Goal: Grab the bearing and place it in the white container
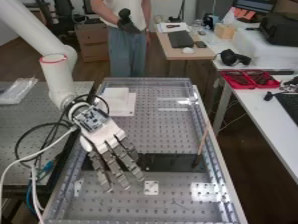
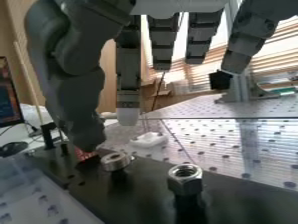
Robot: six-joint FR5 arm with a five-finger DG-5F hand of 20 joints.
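In the high view the hand (image 1: 103, 135) is over the left part of the black strip, its fingers extended. The wrist view shows the hand (image 2: 128, 75) open, with straight fingers and the thumb tip just beside the bearing (image 2: 115, 161). That small metal ring is at the black strip, tilted on a short dark support; whether the thumb touches it I cannot tell. A white flat object (image 1: 122, 109) lies at the far left of the perforated bench; I cannot tell whether it is the container.
A shiny hex nut (image 2: 185, 178) tops a dark post near the bearing. The black strip (image 1: 169, 162) crosses the bench. A thin brown stick (image 1: 201, 145) leans at the right rail. A small white block (image 1: 151, 187) sits nearer, and raised clear rails (image 1: 216, 150) edge the bench.
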